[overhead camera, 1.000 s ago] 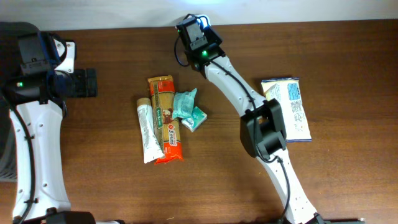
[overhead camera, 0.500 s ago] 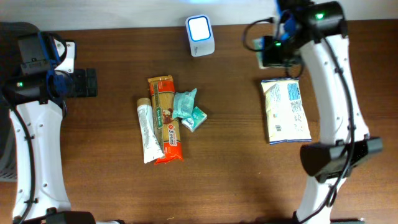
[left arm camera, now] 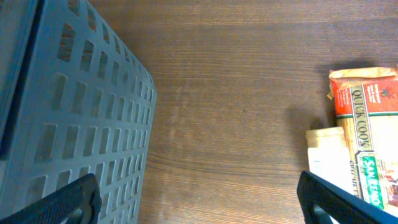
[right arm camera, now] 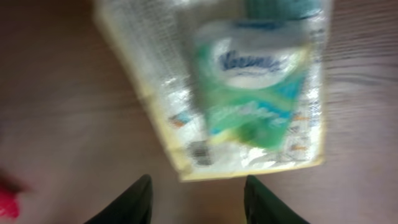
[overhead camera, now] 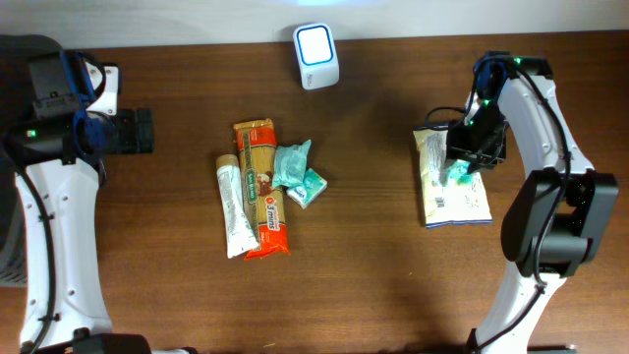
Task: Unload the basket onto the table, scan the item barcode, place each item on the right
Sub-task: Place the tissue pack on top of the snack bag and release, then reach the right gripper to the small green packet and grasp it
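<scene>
A green and white tissue pack lies on top of a white printed packet at the table's right side, also seen from overhead as the tissue pack on the packet. My right gripper hovers just above them, open, with nothing between its dark fingers; from overhead the right gripper covers the packet's upper part. The white barcode scanner stands at the back centre, its face lit. My left gripper is open and empty at the far left.
A pile sits mid-table: pasta packet, white tube and two teal tissue packs. A grey slotted basket fills the left of the left wrist view, and the pasta packet shows at its right edge.
My right arm swung from the scanner to the right and came down over the white packet. Its jaws went from shut to open, and the tissue pack now lies on the packet.
</scene>
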Robot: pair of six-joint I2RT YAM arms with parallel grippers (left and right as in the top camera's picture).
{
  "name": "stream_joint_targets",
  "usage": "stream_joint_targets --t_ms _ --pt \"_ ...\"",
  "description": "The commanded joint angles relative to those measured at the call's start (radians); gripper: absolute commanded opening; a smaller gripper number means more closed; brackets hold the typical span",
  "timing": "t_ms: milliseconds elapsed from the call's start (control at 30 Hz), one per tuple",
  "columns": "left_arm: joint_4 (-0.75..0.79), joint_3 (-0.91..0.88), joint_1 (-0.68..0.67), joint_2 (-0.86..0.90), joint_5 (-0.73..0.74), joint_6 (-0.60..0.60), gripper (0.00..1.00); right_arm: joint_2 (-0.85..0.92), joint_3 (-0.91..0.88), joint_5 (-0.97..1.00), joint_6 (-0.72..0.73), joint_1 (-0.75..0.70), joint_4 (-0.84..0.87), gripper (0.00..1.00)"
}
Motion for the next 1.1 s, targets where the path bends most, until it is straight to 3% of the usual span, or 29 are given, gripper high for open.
stream_joint_targets --t_ms 0,67,200,300,433,533,567,633,1067 --pt "0.001 0.014 0.005 -0.011 -0.003 0.013 0.99 -0.011 0.111 -0.291 -0.122 0.012 -0.026 0.46" --pt "0.001 0.014 0.005 -0.011 -0.003 0.013 0.99 -0.011 0.124 -0.394 -0.146 0.048 -0.018 0.46" --pt "0.001 0.014 0.005 -0.011 -0.003 0.013 0.99 -0.009 0.122 -0.361 -0.132 0.262 0.06 0.46" --pt "0.001 0.014 0.005 -0.011 -0.003 0.013 0.99 0.013 0.12 -0.134 0.106 0.428 0.134 0.47" --pt "0.001 0.014 0.005 -0.011 -0.003 0.013 0.99 0.025 0.081 -0.117 0.188 0.6 0.256 0.46" --pt "0.001 0.014 0.005 -0.011 -0.003 0.013 0.99 0.031 0.048 -0.035 0.274 0.689 0.312 0.22" --pt "0.001 0.014 0.005 -0.011 -0.003 0.013 0.99 0.034 0.039 -0.031 0.279 0.707 0.325 0.12" --pt "0.001 0.014 0.005 -0.011 -0.003 0.013 0.99 0.034 0.014 -0.029 0.299 0.737 0.368 0.04" --pt "0.001 0.014 0.005 -0.011 -0.003 0.013 0.99 0.037 -0.151 -0.014 0.406 0.772 0.64 0.04"
